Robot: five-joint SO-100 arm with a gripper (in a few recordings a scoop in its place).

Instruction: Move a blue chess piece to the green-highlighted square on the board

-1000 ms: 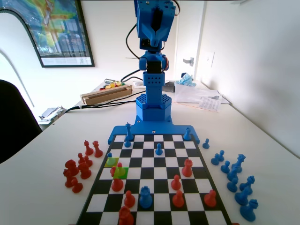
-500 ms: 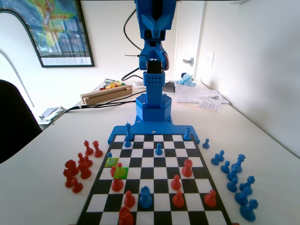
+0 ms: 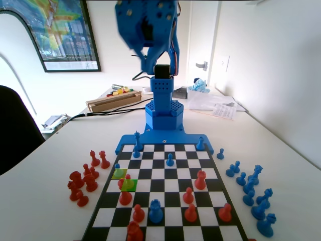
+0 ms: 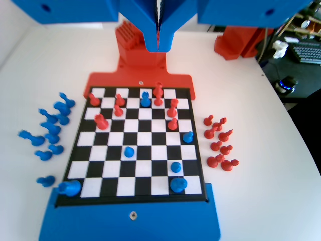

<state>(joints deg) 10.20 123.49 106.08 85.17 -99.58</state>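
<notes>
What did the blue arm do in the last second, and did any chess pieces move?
The arm's upper part swung toward the left of the fixed view, high above the board. The gripper took hold of nothing; in the wrist view its jaws hang shut and empty. No piece shifted: the blue pawn sits by the left edge on the yellow-green square, and a red piece stands on the green square.

walls: standing plain white, a framed poster (image 3: 60,30) hanging at left
table (image 3: 45,170): lying white, catching bright daylight

Blue arm (image 3: 150,35) raised high above board (image 3: 165,201); green-highlighted square (image 3: 129,184) holds red pawn (image 3: 128,182).
</notes>
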